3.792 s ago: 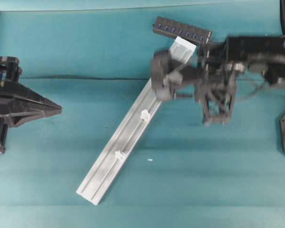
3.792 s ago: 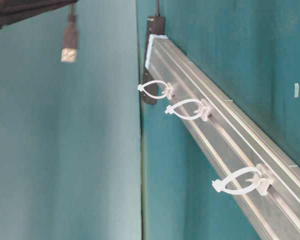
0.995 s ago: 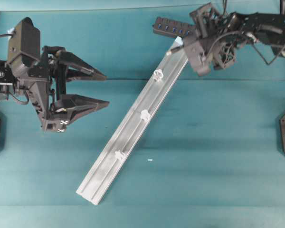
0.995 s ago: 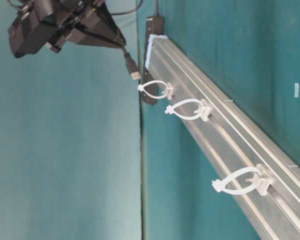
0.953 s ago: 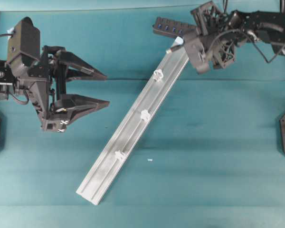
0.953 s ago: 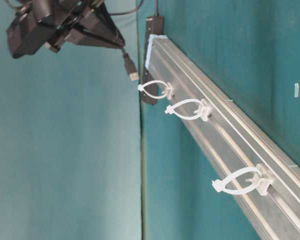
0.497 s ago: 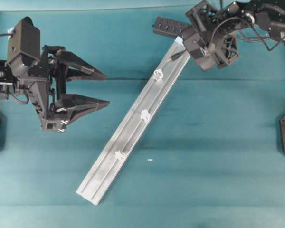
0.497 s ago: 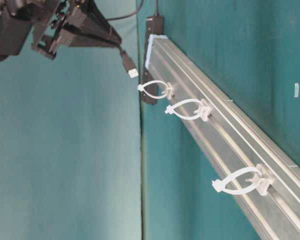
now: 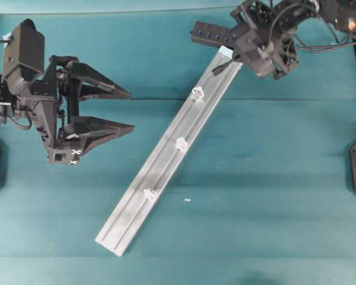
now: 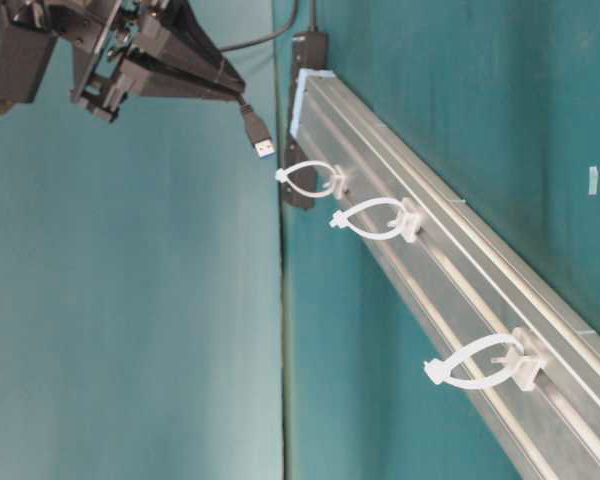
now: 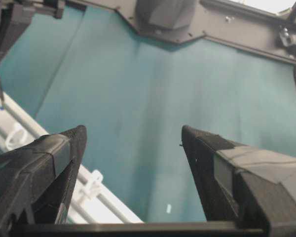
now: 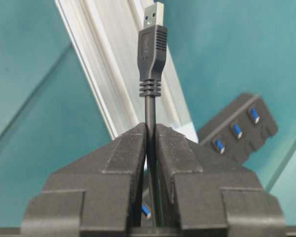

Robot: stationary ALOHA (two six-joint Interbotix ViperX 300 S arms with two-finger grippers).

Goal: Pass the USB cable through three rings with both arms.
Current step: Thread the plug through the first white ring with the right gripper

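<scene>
The thin black USB cable (image 12: 149, 123) is being pinched just behind its ribbed plug by the right tool (image 12: 150, 148), above the upper end of the long ridged silver aluminium rail (image 9: 166, 157). Three whitish translucent plastic rings (image 10: 310, 180) are standing unthreaded. The left tool (image 9: 127, 110) is being held spread wide, over bare teal bench (image 9: 255, 196).

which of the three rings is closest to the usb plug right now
The ring at the hub end of the rail, just below the plug; the other two sit farther down.
</scene>
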